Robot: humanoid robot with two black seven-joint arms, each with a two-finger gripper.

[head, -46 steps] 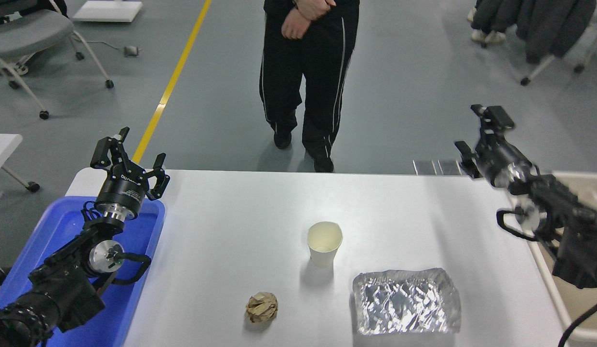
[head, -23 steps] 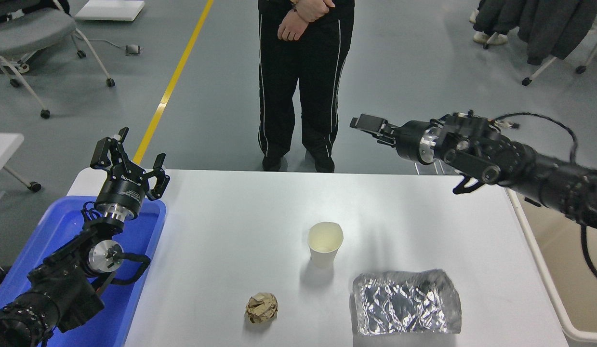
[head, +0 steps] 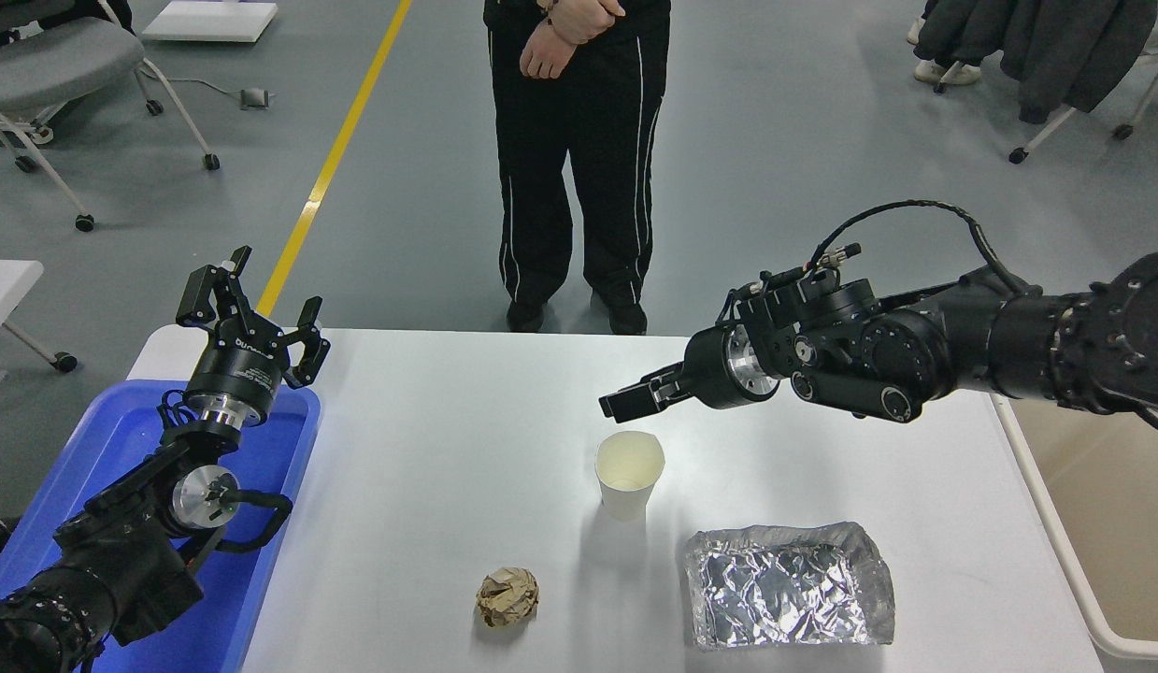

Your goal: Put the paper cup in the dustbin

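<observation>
Reaching in from the desk's right edge, the right gripper [head: 621,404] hangs just above and behind the paper cup [head: 629,473]; seen side-on, I cannot tell whether its fingers are spread or pressed together. That cup stands upright near the desk's middle, touched by nothing. Nearer the front edge lie a crumpled brown paper ball [head: 507,597] and a foil-wrapped block [head: 789,585]. The dustbin [head: 1065,551] sits beyond the right edge. At the left edge, the left gripper [head: 251,308] is parked, fingers spread, above a blue tray [head: 261,551].

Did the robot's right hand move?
Yes. The right hand swung left from the dustbin side and now hovers above the paper cup.
</observation>
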